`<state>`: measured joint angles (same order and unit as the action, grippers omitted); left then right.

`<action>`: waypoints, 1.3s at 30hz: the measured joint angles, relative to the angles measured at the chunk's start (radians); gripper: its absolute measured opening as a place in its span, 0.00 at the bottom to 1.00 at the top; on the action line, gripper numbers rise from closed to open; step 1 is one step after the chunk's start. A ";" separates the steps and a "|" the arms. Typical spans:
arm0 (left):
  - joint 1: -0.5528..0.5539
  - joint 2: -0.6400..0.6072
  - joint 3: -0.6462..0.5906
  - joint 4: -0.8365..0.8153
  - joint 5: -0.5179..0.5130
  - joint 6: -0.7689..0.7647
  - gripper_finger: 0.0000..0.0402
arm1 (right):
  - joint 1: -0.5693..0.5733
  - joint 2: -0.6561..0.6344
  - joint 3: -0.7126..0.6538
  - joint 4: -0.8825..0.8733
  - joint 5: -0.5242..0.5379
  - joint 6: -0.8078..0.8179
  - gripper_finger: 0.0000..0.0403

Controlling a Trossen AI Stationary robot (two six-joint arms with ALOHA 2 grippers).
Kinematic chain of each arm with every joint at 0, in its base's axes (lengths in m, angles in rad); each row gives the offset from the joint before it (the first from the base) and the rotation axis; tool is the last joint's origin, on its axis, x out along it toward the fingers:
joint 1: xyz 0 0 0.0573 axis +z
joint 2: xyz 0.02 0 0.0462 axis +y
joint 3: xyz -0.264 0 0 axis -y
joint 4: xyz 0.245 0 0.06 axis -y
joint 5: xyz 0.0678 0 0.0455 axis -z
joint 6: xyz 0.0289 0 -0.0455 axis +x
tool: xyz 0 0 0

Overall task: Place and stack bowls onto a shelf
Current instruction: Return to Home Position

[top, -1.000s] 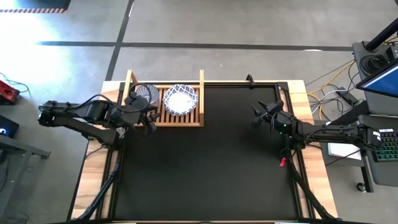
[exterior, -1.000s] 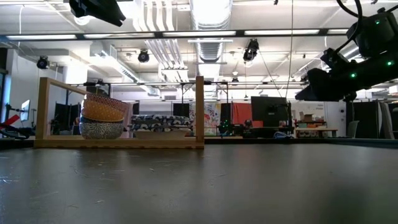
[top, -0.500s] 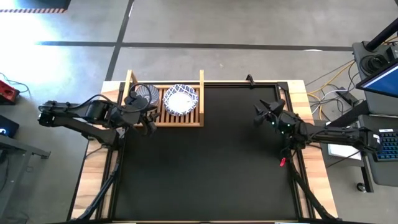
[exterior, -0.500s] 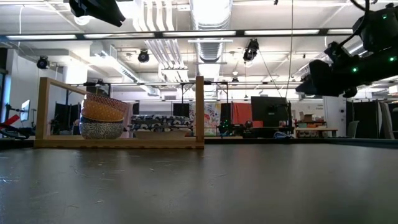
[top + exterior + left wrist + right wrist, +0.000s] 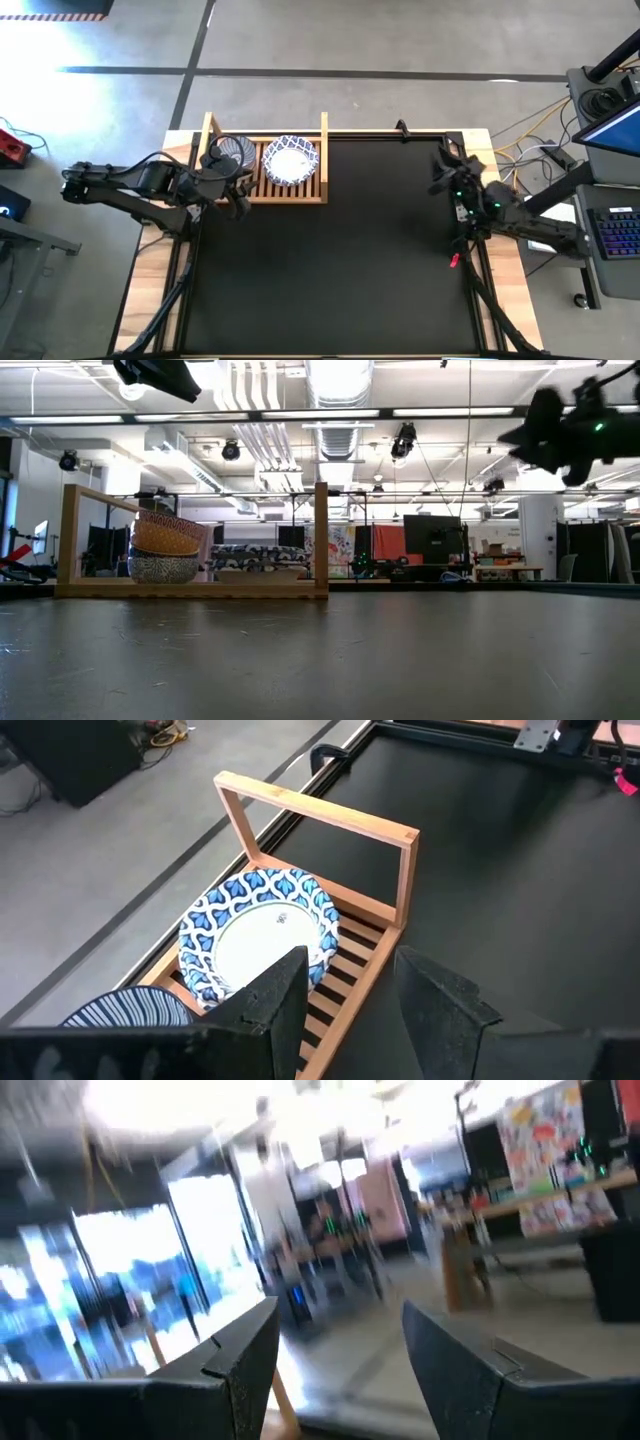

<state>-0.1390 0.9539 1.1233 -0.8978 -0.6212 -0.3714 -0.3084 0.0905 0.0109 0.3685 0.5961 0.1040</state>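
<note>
The wooden shelf (image 5: pixel 265 186) stands at the table's far left. On its slats rest two stacks: the grey-blue radial bowl (image 5: pixel 232 153) tops the left one, and a white bowl with a blue patterned rim (image 5: pixel 290 160) tops the right one. The low view shows the smaller stack (image 5: pixel 165 548) from the side, with a yellow bowl under the top one. My left gripper (image 5: pixel 237 198) hovers open at the shelf's near side, over the slats' edge (image 5: pixel 345 982). My right gripper (image 5: pixel 443 168) is open and raised near the table's far right (image 5: pixel 560 432).
The black mat (image 5: pixel 330 260) covers the table in front of the shelf. A clamp (image 5: pixel 402 128) sits at the far edge. A small red item (image 5: pixel 454 260) lies by the right edge. Monitors and a keyboard stand on a desk beyond the right side.
My right gripper has risen and drawn back toward the table's far right corner, tipping up until its wrist view looks into the room. My left arm and the bowls have kept still.
</note>
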 joint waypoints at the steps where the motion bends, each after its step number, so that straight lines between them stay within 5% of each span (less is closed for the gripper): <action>1: 0.000 0.000 0.000 0.000 0.000 0.004 0.33 | 0.000 -0.025 0.000 0.006 0.002 0.000 0.50; 12: -0.003 -0.001 -0.128 0.058 0.002 -0.046 0.33 | 0.000 -0.060 0.001 0.033 0.001 0.000 0.50; 23: -0.004 -0.002 -0.406 0.447 0.020 0.022 0.33 | 0.000 -0.034 0.001 0.029 0.000 0.000 0.50; 32: -0.003 -0.005 -0.510 0.524 0.011 0.019 0.33 | 0.000 -0.035 0.001 0.029 0.000 0.000 0.50; 39: 0.011 -0.145 -0.663 0.679 -0.007 0.019 0.33 | 0.000 -0.035 0.001 0.030 0.001 0.000 0.50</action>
<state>-0.1279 0.8085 0.4607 -0.2189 -0.6281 -0.3529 -0.3080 0.0556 0.0120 0.3981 0.5968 0.1040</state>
